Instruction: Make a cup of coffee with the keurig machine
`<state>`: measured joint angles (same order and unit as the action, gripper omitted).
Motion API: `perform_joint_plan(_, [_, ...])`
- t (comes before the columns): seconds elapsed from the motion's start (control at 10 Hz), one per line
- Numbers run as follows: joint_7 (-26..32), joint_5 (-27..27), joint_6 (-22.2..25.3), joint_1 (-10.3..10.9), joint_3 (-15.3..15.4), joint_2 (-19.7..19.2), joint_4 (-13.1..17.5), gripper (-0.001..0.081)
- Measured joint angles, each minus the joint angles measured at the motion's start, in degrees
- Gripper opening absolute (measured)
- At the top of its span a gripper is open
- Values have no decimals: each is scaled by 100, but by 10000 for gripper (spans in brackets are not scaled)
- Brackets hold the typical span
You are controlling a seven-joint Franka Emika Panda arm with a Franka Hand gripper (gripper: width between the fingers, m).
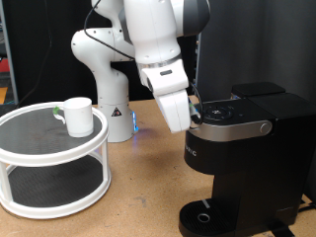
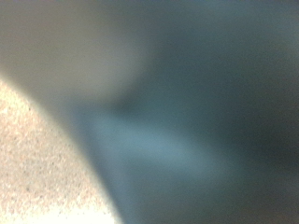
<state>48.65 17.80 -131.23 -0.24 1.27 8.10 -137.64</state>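
Keurig machine (image 1: 242, 158) stands upright on the wooden table (image 1: 138, 188) at the exterior view's right, its long axis vertical, its lettered front and round drip base (image 1: 202, 217) turned toward the exterior view's lower left. Its silver-rimmed lid (image 1: 232, 118) lies down flat, and the gripper (image 1: 194, 118) of the white robot arm (image 1: 148, 39) meets the machine at the lid's front corner, slanting down onto it from the view's upper left. Whether the fingers are apart or together cannot be told: the exterior view hides them against the dark lid, and the wrist view is an unreadable blur of grey-blue with a speckled pale patch. Well away from the gripper, toward the exterior view's left, the cup (image 1: 78, 116) sits upright on the top tier of a round white two-level stand (image 1: 54, 163), its handle pointing to that view's left.
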Motion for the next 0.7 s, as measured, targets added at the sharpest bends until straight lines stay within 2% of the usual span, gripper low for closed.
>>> perform_joint_plan(0.3, [535, 541, 263, -6, -176, 118, 73, 2])
perform_joint_plan(0.7, [700, 636, 913, -24, -401, 394, 350, 2])
